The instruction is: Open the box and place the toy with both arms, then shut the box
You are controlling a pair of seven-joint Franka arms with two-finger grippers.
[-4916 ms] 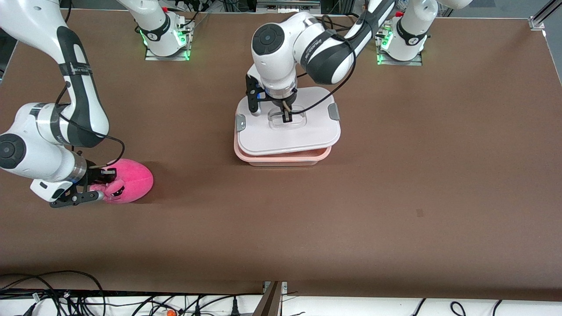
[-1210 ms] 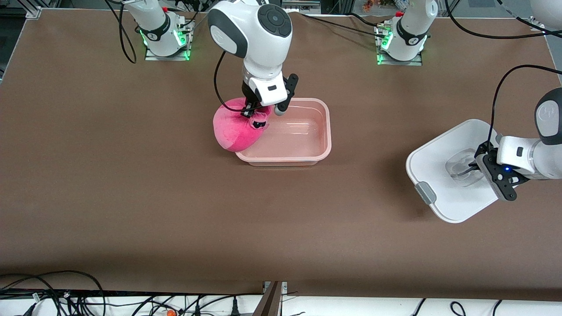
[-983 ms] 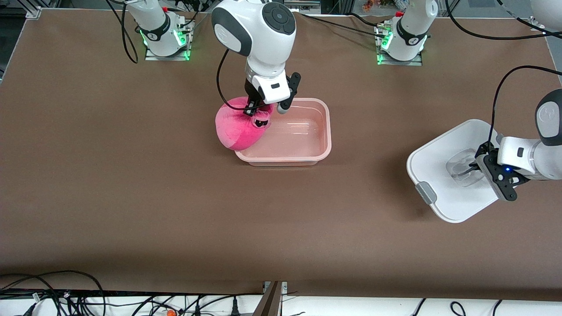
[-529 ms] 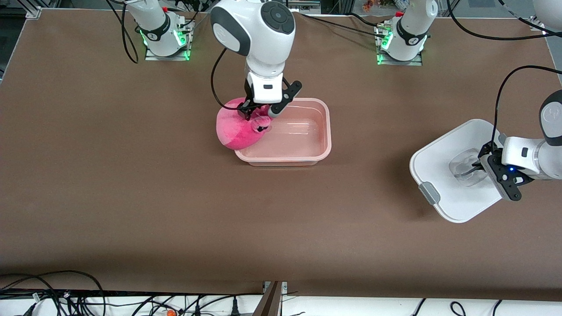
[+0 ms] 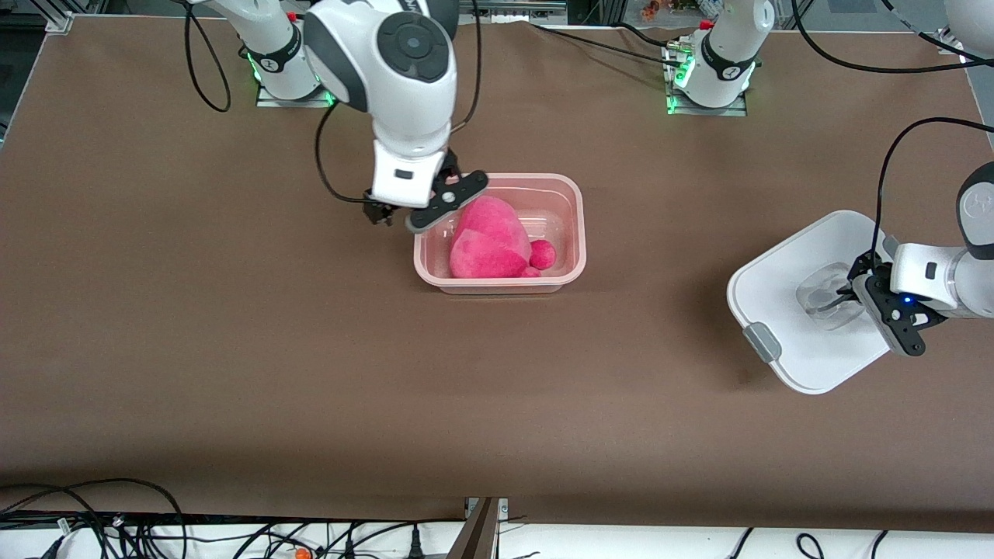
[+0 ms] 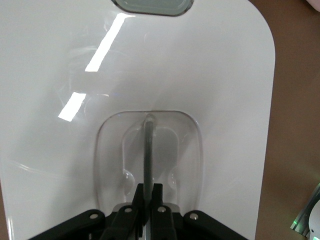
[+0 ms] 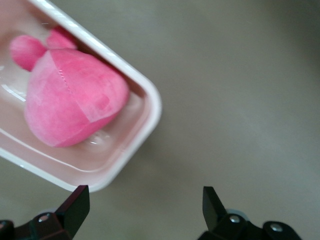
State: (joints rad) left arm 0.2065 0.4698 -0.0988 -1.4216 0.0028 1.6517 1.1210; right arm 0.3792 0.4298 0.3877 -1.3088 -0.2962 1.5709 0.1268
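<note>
The pale pink box base (image 5: 579, 233) stands open mid-table. The pink plush toy (image 5: 485, 242) lies inside it, snout toward the left arm's end. My right gripper (image 5: 397, 217) is open and empty, over the table just beside the base's corner at the right arm's end. In the right wrist view the toy (image 7: 70, 100) lies in the base (image 7: 148, 98), with the open gripper (image 7: 145, 200) over bare table. My left gripper (image 5: 845, 300) is shut on the clear handle (image 6: 148, 145) of the white lid (image 5: 792, 299), held tilted well above the table at the left arm's end.
One grey clip (image 5: 762, 343) shows on the lid's nearer edge. The two arm bases (image 5: 291, 66) (image 5: 710, 66) stand along the table's back edge. Cables (image 5: 116, 520) lie past the table's front edge.
My right gripper has let go of the toy, which now lies in the base. The gripper has opened and drawn back toward the right arm's end. The lid has barely moved.
</note>
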